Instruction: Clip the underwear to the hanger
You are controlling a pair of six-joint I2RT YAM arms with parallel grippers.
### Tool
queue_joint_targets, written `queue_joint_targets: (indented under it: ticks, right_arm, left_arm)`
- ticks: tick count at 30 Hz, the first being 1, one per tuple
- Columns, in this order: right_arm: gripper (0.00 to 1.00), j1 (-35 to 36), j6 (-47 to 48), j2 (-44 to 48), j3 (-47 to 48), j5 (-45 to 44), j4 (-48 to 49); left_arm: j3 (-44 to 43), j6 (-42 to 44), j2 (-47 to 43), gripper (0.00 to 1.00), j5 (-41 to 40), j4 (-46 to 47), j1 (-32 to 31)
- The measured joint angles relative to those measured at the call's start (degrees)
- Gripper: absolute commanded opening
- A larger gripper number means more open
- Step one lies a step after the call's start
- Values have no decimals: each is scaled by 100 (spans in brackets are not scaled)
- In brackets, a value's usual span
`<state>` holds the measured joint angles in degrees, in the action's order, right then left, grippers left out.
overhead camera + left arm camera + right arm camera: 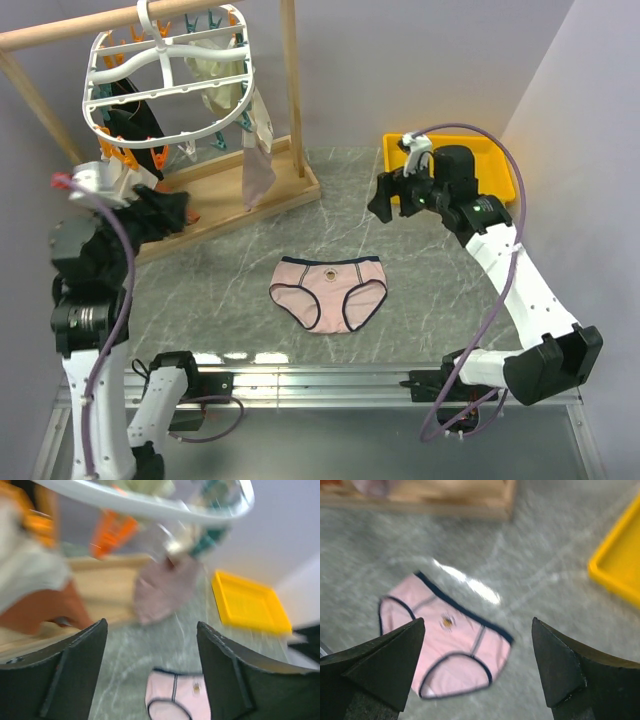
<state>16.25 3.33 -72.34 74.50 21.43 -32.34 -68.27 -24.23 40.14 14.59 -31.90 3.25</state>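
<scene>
The pale pink underwear (327,291) with navy trim lies flat on the grey table. It also shows in the left wrist view (180,700) and the right wrist view (445,642). The white oval hanger (165,85) with orange and teal clothespins hangs from the wooden rod at the back left; its rim shows in the left wrist view (150,505). My left gripper (165,212) is open and empty, raised near the hanger's lower edge. My right gripper (385,198) is open and empty, held above the table right of the underwear.
A wooden rod frame (292,90) on a wooden base (240,205) stands at the back. Cream and beige garments (255,150) and a black garment (135,125) hang from the hanger. A yellow tray (450,165) sits at the back right.
</scene>
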Motion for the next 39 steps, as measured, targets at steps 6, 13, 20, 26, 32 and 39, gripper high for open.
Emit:
queue_joint_targets:
  ticks: [6, 13, 20, 26, 32, 39]
  right_arm:
    - [93, 1099, -223, -326, 610, -188, 999]
    - [96, 2308, -345, -1565, 1827, -378, 2039]
    - [100, 2424, -1119, -2778, 3292, -70, 2452]
    - [100, 2566, -1296, -2798, 3224, 2, 2754]
    - [97, 2918, -1381, -2603, 2522, -227, 2918]
    - [95, 3202, -1320, -2522, 1982, -529, 2990]
  left_arm:
    - [-251, -525, -372, 61, -468, 42, 1054]
    - [-109, -343, -229, 51, -479, 584, 1174]
    - [151, 136, 289, 50, -144, 1290, 1174]
    - [271, 254, 715, 46, 37, 1880, 1174]
    - [479, 258, 802, 44, 166, 2361, 1174]
    - [570, 260, 898, 43, 208, 2763, 1119]
